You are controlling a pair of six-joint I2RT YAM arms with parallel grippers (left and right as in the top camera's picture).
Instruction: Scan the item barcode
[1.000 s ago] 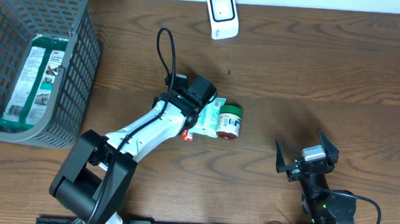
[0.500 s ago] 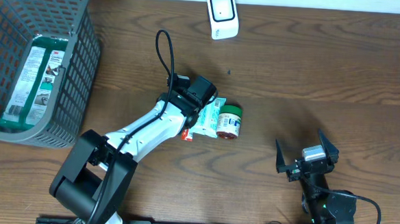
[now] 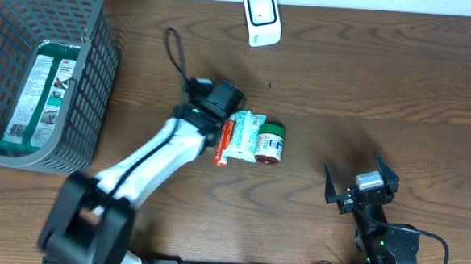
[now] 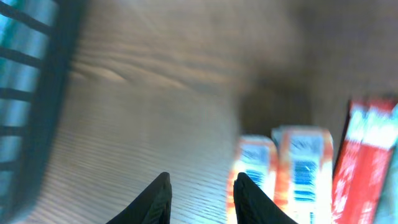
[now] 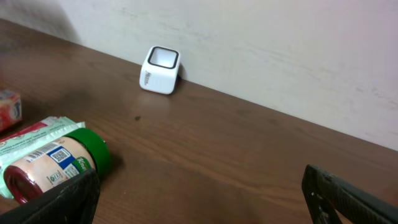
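Note:
Five items lie together mid-table: two small orange-white packets, an orange-red packet (image 3: 224, 141), a white-green packet (image 3: 243, 136) and a green-lidded jar (image 3: 270, 143) on its side. The white barcode scanner (image 3: 262, 18) stands at the far edge. My left gripper (image 3: 217, 113) hangs just left of the orange-red packet (image 4: 301, 171). In the blurred left wrist view my left gripper (image 4: 200, 190) is open, with only table between its fingers. My right gripper (image 3: 356, 172) rests wide open at the right front. The right wrist view shows the jar (image 5: 56, 165), its barcode label facing up, and the scanner (image 5: 160, 70) beyond my right gripper (image 5: 202, 199).
A grey basket (image 3: 84, 100) holding a green-white package (image 3: 40, 89) stands at the left edge, and its wall (image 4: 31, 74) shows in the left wrist view. A black cable (image 3: 177, 52) loops above the left wrist. A pale wall (image 5: 280, 37) backs the table.
The left arm has risen a little from the pile, where it was down on the packets. Its jaws have spread apart. The items and the right arm have stayed put.

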